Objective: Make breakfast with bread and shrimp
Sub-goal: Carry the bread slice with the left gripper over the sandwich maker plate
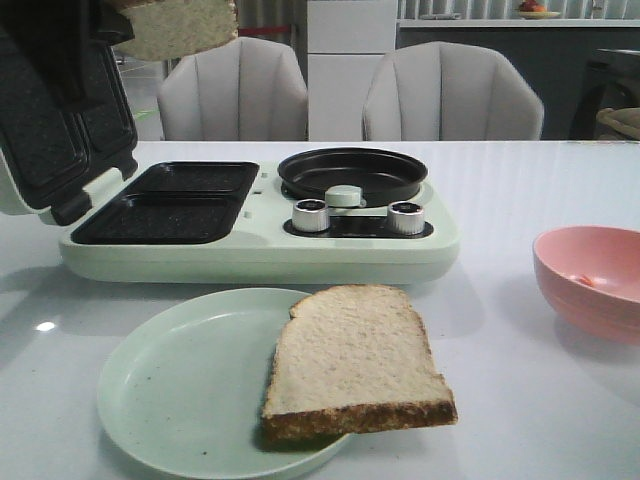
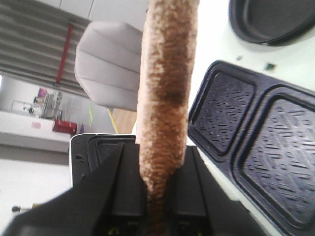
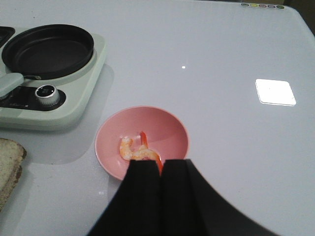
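Observation:
My left gripper [image 2: 165, 196] is shut on one bread slice [image 2: 165, 98], seen edge-on with its brown crust, held high above the open sandwich plates [image 2: 256, 128]. That slice shows at the top left of the front view [image 1: 180, 25]. The second bread slice [image 1: 355, 365] lies on the pale green plate [image 1: 170, 385], overhanging its right rim. The shrimp [image 3: 135, 151] lies curled in the pink bowl [image 3: 167, 130]. My right gripper [image 3: 161, 167] is shut and empty, above the bowl's near edge. It is out of the front view.
The pale green breakfast maker [image 1: 260, 250] stands mid-table, its lid [image 1: 60, 120] raised at the left. It has two dark sandwich wells [image 1: 170, 205], a round black pan [image 1: 352, 172] and two knobs [image 1: 311, 215]. The pink bowl [image 1: 590, 300] is at the right edge. Two grey chairs [image 1: 450, 95] stand behind.

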Available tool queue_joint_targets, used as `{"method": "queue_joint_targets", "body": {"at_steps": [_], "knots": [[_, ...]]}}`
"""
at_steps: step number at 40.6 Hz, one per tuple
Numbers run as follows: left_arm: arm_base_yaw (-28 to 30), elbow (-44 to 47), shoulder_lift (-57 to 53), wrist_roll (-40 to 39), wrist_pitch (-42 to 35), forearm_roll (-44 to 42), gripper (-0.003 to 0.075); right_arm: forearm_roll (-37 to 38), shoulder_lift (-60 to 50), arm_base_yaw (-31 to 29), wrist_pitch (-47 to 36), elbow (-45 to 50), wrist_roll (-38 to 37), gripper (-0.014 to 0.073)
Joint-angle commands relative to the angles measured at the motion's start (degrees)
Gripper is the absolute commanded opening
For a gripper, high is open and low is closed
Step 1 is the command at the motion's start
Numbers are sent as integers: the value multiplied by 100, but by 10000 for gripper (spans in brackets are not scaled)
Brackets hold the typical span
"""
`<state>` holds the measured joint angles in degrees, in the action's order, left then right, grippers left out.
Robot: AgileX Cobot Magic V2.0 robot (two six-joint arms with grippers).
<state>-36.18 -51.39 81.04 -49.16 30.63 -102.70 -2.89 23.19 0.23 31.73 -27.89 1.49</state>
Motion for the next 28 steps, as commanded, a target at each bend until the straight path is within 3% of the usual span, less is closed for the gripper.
{"method": "queue_joint_targets", "body": {"at_steps": [1,11,28], "knots": [[283,-623,298,71,99,-386,100,-1,77,-25,-417,-162,17,8],[763,-1730,1522,685,-586,-386,100,-1,77,-25,-417,-162,17,8],[1405,-3147,3163,1241,-961,-386,100,-1,77,-25,-417,-162,17,8]]}}
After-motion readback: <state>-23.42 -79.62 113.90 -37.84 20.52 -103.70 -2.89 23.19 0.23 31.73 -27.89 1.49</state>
